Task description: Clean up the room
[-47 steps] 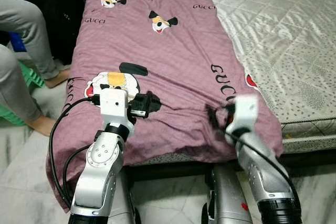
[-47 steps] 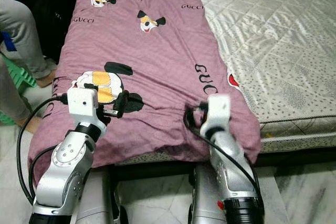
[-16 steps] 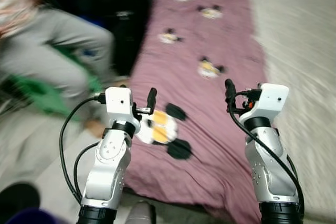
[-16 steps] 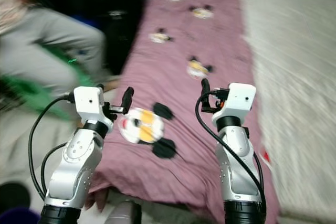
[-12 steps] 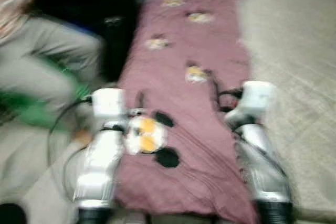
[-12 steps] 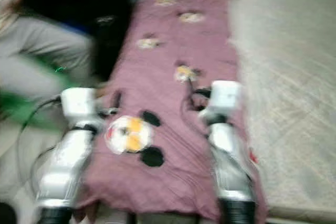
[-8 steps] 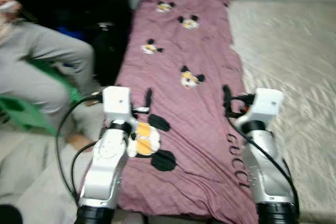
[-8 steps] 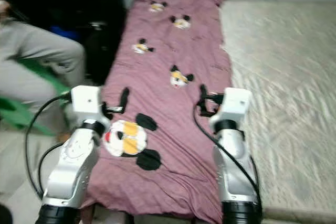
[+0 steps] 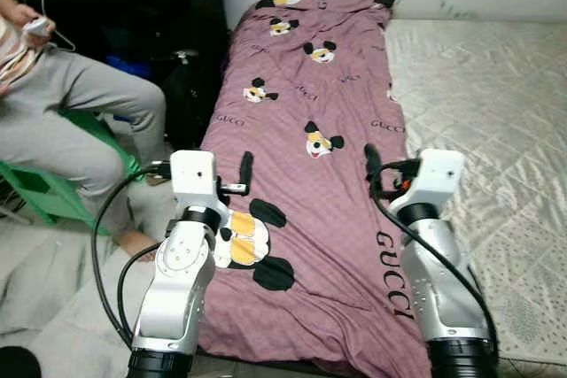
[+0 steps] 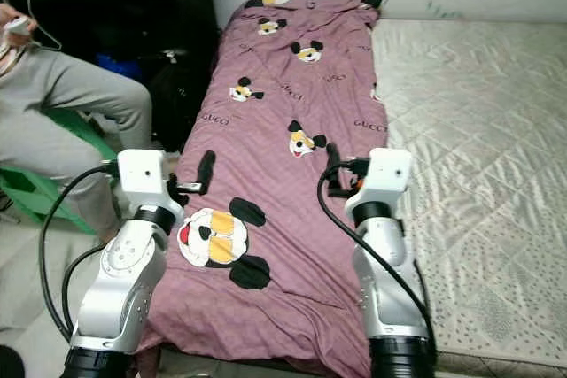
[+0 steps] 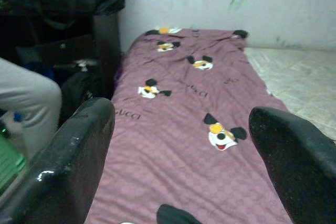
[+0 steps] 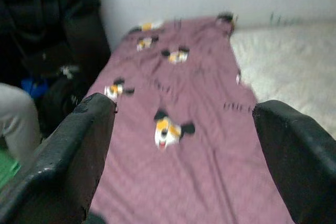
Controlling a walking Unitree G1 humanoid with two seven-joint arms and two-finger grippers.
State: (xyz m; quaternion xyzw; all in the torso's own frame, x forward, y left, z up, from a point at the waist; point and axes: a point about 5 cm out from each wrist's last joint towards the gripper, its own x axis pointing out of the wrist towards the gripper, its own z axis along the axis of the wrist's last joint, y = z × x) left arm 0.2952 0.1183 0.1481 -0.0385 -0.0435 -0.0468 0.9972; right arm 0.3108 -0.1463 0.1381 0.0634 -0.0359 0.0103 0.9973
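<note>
On the left side of the mattress (image 9: 496,121), a mauve blanket (image 9: 328,183) printed with cartoon mice is laid out in one long strip, from the wall down to the near edge, where it hangs over. It is judged to be spread fairly flat, with light creases near the bottom; the bed-tidying part of the task looks largely done, while any folding, or anything elsewhere in the room, cannot be judged from here. A seated person (image 9: 62,121) is seen beside the bed on a green stool (image 9: 40,196).

The left gripper (image 11: 178,161) is held above the blanket's near end, its fingers spread wide, nothing between them and nothing touched. The right gripper (image 12: 184,161) is likewise raised above the blanket, fingers wide apart and empty.
</note>
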